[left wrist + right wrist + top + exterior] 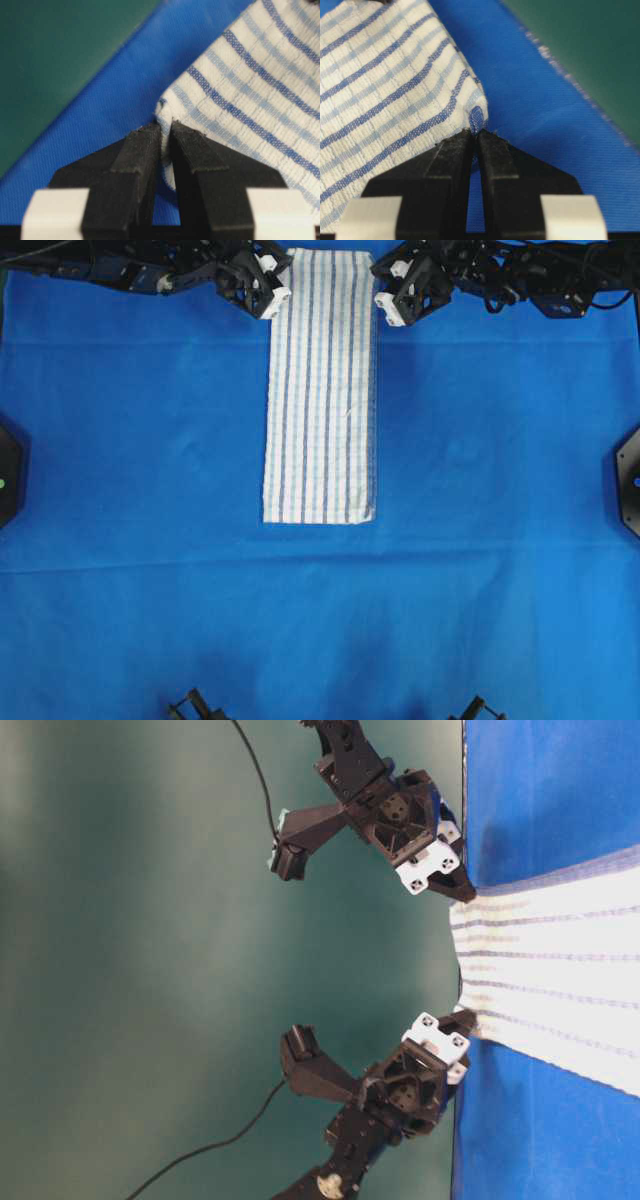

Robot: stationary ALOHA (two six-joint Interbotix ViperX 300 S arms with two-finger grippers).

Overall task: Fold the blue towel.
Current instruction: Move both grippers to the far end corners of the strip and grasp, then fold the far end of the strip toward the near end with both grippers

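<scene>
The blue towel [322, 390], white with thin blue stripes, lies as a long narrow strip from the table's far edge toward the middle. My left gripper [283, 292] is shut on its far left corner; in the left wrist view the cloth edge [165, 117] is pinched between the black fingertips [146, 140]. At the far right corner my right gripper [380, 298] is shut on the towel, the corner [476, 119] nipped between its tips. From table level both grippers [462, 888] [466, 1020] meet the towel's end [545, 970] at the table edge.
A plain bright-blue cloth [150, 490] covers the whole table. Green floor [150, 970] lies beyond the far edge. Black fixtures sit at the left edge [8, 472] and the right edge [628, 480] of the table.
</scene>
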